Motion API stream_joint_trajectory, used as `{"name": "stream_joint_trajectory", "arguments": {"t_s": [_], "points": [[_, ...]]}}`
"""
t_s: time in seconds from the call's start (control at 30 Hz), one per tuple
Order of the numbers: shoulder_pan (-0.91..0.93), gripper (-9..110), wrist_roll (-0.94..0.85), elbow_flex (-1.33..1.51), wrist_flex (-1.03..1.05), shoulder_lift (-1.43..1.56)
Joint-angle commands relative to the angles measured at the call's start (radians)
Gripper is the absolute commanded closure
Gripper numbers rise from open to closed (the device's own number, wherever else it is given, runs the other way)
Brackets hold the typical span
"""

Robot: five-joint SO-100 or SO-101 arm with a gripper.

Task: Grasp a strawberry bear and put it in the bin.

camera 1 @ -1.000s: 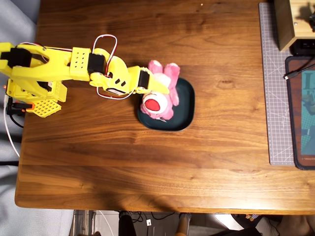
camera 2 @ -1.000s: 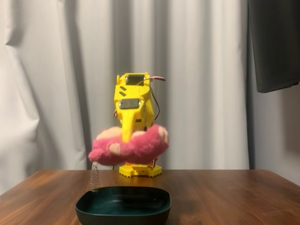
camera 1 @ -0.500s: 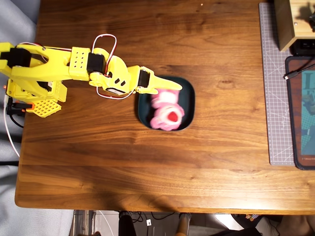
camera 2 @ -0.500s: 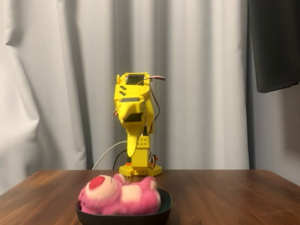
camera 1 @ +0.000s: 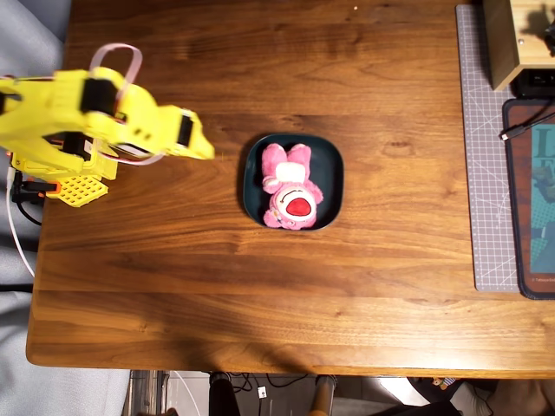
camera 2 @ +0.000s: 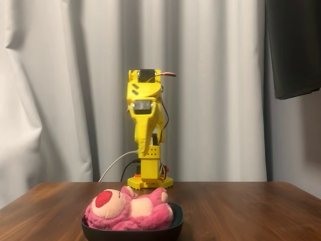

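Note:
The pink strawberry bear (camera 1: 291, 188) lies on its back inside the dark teal bin (camera 1: 334, 165) at the middle of the wooden table. Its red and white muzzle faces up. In the fixed view the bear (camera 2: 131, 208) fills the bin (camera 2: 150, 234) at the front, head to the left. My yellow gripper (camera 1: 205, 148) is pulled back to the left of the bin, well apart from it. Its jaws are together and hold nothing. In the fixed view the gripper (camera 2: 144, 150) hangs tip-down in front of the arm's base, behind the bin.
The arm's yellow base (camera 1: 74, 186) stands at the table's left edge with cables beside it. A grey cutting mat (camera 1: 486, 173), a dark mat (camera 1: 533, 199) and a wooden box (camera 1: 516, 39) lie along the right edge. White curtains (camera 2: 60, 90) hang behind the table.

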Motion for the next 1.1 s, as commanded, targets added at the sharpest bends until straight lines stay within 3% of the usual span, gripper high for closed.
{"name": "stream_joint_trajectory", "arguments": {"t_s": [0.0, 0.67, 1.07], "points": [[-0.028, 102, 0.003, 0.064, 0.072, 0.178], [0.052, 102, 0.006, 0.808, 0.026, 1.028], [0.057, 102, 0.003, 0.816, 0.034, 1.028]]}}
